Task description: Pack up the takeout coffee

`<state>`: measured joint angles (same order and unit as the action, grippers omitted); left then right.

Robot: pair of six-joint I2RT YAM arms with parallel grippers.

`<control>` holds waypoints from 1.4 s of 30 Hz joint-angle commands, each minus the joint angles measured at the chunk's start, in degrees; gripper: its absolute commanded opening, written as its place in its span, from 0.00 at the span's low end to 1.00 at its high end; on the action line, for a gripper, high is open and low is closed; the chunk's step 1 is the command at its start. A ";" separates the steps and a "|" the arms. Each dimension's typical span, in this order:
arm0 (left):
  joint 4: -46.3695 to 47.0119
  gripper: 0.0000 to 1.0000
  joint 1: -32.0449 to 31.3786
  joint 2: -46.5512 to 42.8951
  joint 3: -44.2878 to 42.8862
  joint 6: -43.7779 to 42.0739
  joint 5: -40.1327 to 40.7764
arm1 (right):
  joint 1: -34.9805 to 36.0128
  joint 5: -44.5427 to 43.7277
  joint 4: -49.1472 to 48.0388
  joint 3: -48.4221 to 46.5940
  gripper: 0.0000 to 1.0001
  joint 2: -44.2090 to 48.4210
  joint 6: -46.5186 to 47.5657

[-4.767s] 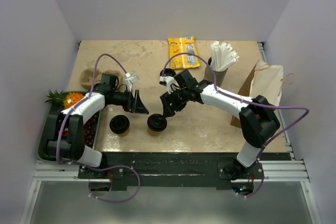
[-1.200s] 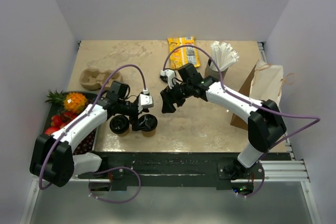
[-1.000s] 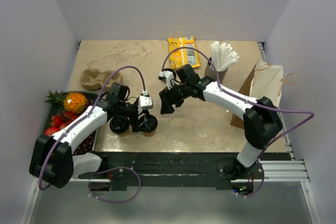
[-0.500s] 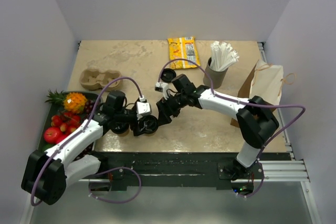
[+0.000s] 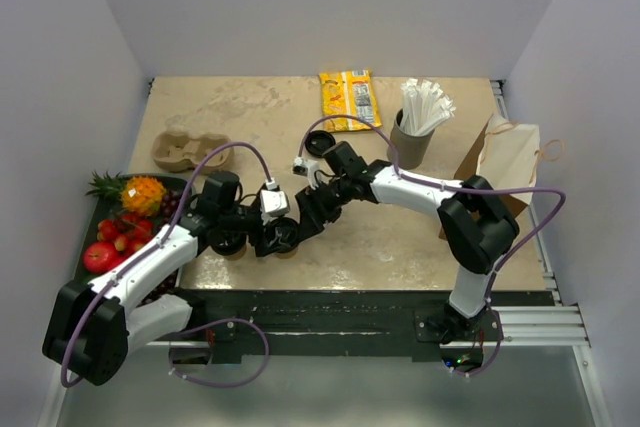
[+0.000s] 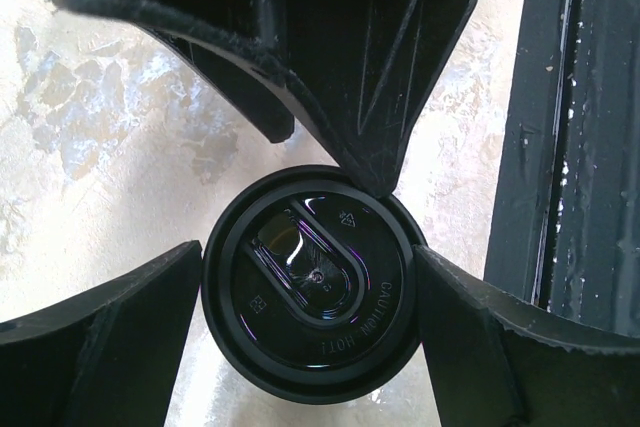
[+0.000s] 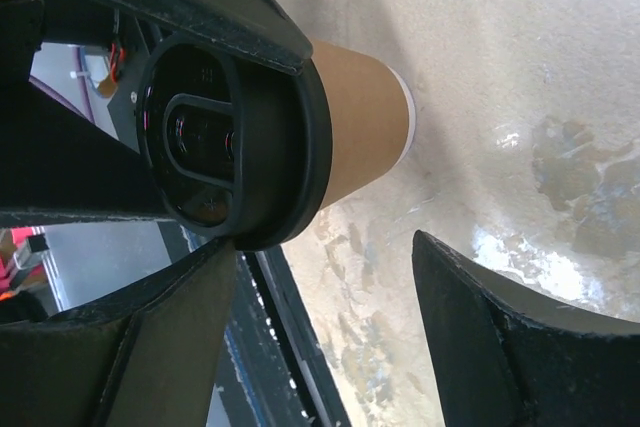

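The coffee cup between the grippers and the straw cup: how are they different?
The coffee cup is brown with a black lid; the straw cup is grey, lidless, holding white straws. The coffee cup sits inside the left gripper; the straw cup stands apart. Both stand upright.

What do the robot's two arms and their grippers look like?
The left arm and right arm have white links with black joints and bases. A thin purple cable loops along each. The fingers are broad, black, wedge-shaped plastic.
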<state>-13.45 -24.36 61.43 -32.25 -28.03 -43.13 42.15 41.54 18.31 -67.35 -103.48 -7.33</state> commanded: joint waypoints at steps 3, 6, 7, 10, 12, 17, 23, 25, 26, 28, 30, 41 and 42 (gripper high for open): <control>-1.31 0.85 -0.43 1.50 0.43 -3.51 6.74 | 4.34 -16.65 4.19 -2.88 0.72 -2.95 -0.31; -1.41 0.85 -0.51 0.45 2.01 -7.30 7.80 | 5.13 -20.61 5.16 -2.61 0.72 -3.30 -0.75; -1.31 0.85 -0.51 0.45 2.36 -7.91 8.06 | 5.13 -20.97 5.25 -2.70 0.72 -3.48 -0.49; -1.14 0.85 -0.43 0.97 2.19 -8.01 8.16 | 5.31 -21.68 6.04 -4.80 0.72 -4.71 0.30; -0.87 0.87 0.01 0.80 0.62 -5.72 4.75 | 5.22 -20.98 6.65 -6.91 0.72 -5.06 1.44; -1.57 0.91 0.10 -0.08 -3.86 -0.28 -3.08 | 4.78 -12.56 9.11 -9.37 0.75 -3.49 5.83; 0.35 0.91 0.01 -1.92 -1.25 0.96 -3.89 | -1.98 4.32 4.74 -8.85 0.79 -0.05 1.72; 2.02 0.91 0.01 -2.80 -0.01 1.14 -3.62 | -2.34 5.91 4.11 -9.55 0.79 -0.66 0.48; 2.20 0.91 0.01 -2.89 0.86 0.70 -3.45 | -2.42 8.18 2.71 -9.90 0.79 -1.28 0.13; 2.82 0.91 0.01 -2.81 1.49 0.09 -3.27 | -2.34 11.01 0.69 -9.90 0.80 -2.16 -2.94; 3.60 0.90 0.01 -2.89 2.28 -0.10 -2.66 | -2.34 12.34 -1.86 -10.17 0.81 -2.95 -5.05; 6.25 0.91 0.01 -4.12 2.02 4.03 -1.69 | -0.05 4.18 2.25 -9.99 0.81 -5.68 -2.87; 6.25 0.91 0.01 -4.30 1.75 4.39 -1.60 | -0.05 3.12 2.35 -9.56 0.81 -5.68 -2.95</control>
<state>-10.59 -24.18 58.85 -30.09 -26.44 -44.07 41.56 49.76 18.26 -75.59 -109.49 -11.53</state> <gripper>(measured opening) 0.905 0.818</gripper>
